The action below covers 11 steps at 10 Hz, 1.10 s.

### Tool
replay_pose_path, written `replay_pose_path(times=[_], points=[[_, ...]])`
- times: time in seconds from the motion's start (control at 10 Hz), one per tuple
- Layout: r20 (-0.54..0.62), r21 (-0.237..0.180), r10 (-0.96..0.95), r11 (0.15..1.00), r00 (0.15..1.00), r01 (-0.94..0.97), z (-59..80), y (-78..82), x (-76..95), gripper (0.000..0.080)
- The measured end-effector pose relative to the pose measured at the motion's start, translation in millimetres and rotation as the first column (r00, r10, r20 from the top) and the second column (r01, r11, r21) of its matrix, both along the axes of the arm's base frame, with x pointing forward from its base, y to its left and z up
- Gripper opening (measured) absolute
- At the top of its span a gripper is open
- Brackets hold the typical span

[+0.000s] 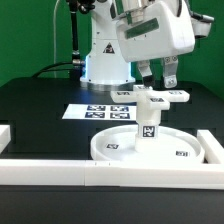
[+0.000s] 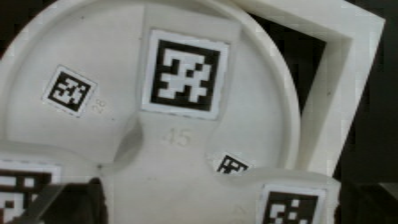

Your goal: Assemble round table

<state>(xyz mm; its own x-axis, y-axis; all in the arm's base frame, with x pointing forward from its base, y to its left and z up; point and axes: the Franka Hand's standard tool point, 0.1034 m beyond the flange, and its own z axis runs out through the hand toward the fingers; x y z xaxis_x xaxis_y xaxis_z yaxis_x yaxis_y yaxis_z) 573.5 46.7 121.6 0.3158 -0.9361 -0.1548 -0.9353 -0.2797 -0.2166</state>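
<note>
The large rimmed round disc (image 1: 118, 148) lies on the table near the front rail. The short cylindrical post (image 1: 147, 124) stands upright in its middle. The cross-shaped foot piece (image 1: 163, 97) sits on top of the post. My gripper (image 1: 161, 84) is directly over the foot piece, with its two grey fingers apart and their tips at the foot's top surface, one on each side of its middle. The wrist view looks down on the disc (image 2: 107, 140) with its tags, and the foot piece (image 2: 214, 195) fills the near edge. The fingertips are not clear there.
White border rails run along the front (image 1: 60, 168) and the exterior view's right (image 1: 212, 148), and one shows in the wrist view (image 2: 331, 90). The marker board (image 1: 100, 111) lies behind the disc. The robot base (image 1: 105, 65) stands at the back.
</note>
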Motion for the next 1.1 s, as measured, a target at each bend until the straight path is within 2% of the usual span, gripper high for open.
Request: replay_pose_path(times=[0.2,0.3,0.4,0.5,0.7,0.9,1.1], points=[[0.03,-0.039,0.178,0.983,0.984,-0.177,0.0,0.0,-0.1,0.0649],[0.032,-0.085,0.298,0.952,0.954,-0.294,0.9,1.2,0.5,0.0649],[0.027,-0.147,0.47,0.875,0.882,-0.461,2.7,2.7,1.9,0.0649],[0.013,-0.177,0.604,0.786,0.797,-0.593,3.6,4.2,1.5,0.0649],[-0.008,-0.216,0.752,0.642,0.659,-0.736,3.7,8.9,-2.2,0.0649],[-0.01,-0.23,0.81,0.569,0.586,-0.79,2.8,6.3,-1.9,0.0649],[-0.022,-0.259,0.908,0.398,0.417,-0.88,2.3,5.7,-2.2,0.0649]])
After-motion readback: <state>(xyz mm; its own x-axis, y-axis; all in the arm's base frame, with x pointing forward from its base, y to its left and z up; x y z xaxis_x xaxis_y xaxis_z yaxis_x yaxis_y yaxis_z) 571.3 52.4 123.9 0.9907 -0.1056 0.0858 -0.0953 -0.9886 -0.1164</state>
